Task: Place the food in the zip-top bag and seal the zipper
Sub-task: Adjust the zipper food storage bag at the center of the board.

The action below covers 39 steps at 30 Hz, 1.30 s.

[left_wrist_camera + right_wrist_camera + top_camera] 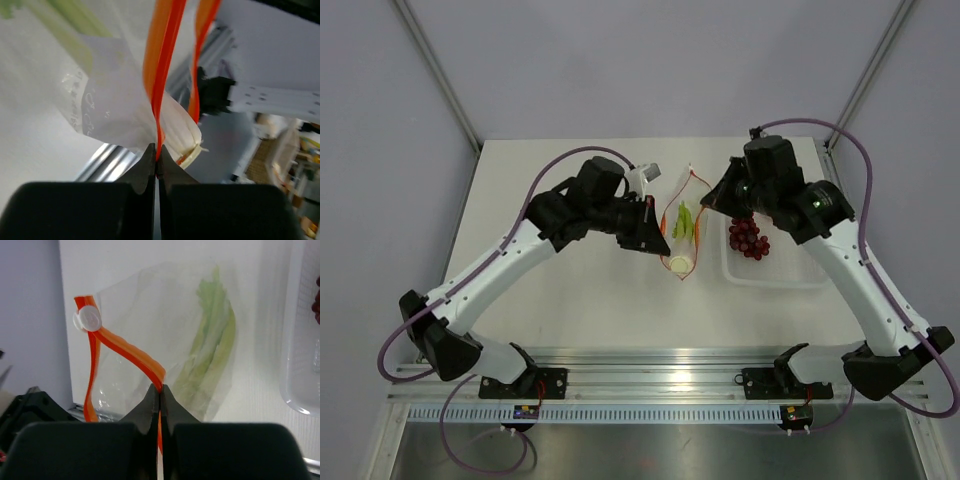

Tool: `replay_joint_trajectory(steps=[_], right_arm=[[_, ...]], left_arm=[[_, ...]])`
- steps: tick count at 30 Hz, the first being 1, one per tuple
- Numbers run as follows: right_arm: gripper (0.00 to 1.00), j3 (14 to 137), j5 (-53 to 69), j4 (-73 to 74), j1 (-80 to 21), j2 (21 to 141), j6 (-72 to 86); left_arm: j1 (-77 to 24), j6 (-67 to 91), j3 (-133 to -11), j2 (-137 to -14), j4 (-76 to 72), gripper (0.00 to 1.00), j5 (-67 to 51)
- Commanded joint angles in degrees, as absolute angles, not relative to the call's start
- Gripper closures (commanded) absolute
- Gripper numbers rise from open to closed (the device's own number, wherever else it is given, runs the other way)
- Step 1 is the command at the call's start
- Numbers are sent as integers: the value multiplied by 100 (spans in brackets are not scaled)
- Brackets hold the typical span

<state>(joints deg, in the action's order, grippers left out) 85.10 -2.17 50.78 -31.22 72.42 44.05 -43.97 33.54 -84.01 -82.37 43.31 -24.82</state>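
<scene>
- A white table [570,300] seen from above; its far edge meets grey wall panels [650,60], with a slanted metal post [440,70] at each far corner; its near edge carries a metal rail [650,380] where both arm bases are bolted.
- White tabletop shows to the left of the left arm and between the bag and the near rail; the arms bend inward and meet near the table's middle.
- The zip-top bag [682,240] sits between the two grippers, just left of the tray; whether it touches the table cannot be told.
- The left gripper [156,165] is clenched on one strip of the orange-red zipper [161,75]; the second strip runs apart from it, to the right in the left wrist view.
- The right gripper [160,392] is pinched tight on the other strip of the zipper, near a white slider [89,320] at the strip's end.
- The two strips bow apart, so the bag's mouth gapes, unsealed.
- Inside the bag lie the pale-green and white vegetable stalks [215,355], white cut end toward the near side.
- A clear rigid tray [780,275] sits right of the bag, near the table's right edge; the dark red grapes [748,238] lie along its left side, beside the right gripper.
</scene>
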Motion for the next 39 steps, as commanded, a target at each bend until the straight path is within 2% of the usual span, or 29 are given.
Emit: replay_joint_trajectory(steps=[1, 2, 4, 10, 13, 17, 19, 22, 26, 29, 37, 39], right_arm=[[100, 10131, -62, 6158, -3103, 7601, 3772], [100, 10316, -27, 6187, -3103, 7681, 3736], [100, 10293, -26, 6109, -3102, 7796, 3665], [100, 8404, 202, 5133, -2540, 8182, 3858], [100, 8638, 246, 5150, -2523, 8113, 3858], [100, 9954, 246, 5387, -2522, 7902, 3788], [100, 10203, 263, 5467, -2531, 7849, 3762], [100, 9889, 369, 5318, -2540, 7726, 3788], [100, 8328, 325, 5019, -2540, 7612, 3911], [100, 7728, 264, 4790, -2540, 7445, 4025], [100, 8094, -121, 5061, -2742, 7339, 3824], [84, 8244, -184, 5141, -2847, 7304, 3719]], left_arm=[[-4132, 3802, -8790, -7910, 4607, 100, -4549], [-4035, 3971, -8702, -7910, 4431, 100, -4979], [-3806, 4122, -8369, -7936, 4000, 100, -5036], [-3542, 4218, -7340, -8709, 3533, 100, -4597], [-3551, 4237, -7540, -8675, 3646, 100, -4738], [-3542, 3982, -8873, -8473, 4515, 100, -4465], [-3542, 3903, -9061, -8429, 4631, 100, -4351], [-3542, 3867, -8782, -8542, 4571, 100, -4263], [-3560, 4025, -7982, -8727, 4175, 100, -4421], [-3560, 4104, -7813, -8640, 4061, 100, -4456], [-3560, 4429, -7972, -8692, 3939, 100, -4570], [-3560, 4596, -7875, -8666, 3850, 100, -4623]])
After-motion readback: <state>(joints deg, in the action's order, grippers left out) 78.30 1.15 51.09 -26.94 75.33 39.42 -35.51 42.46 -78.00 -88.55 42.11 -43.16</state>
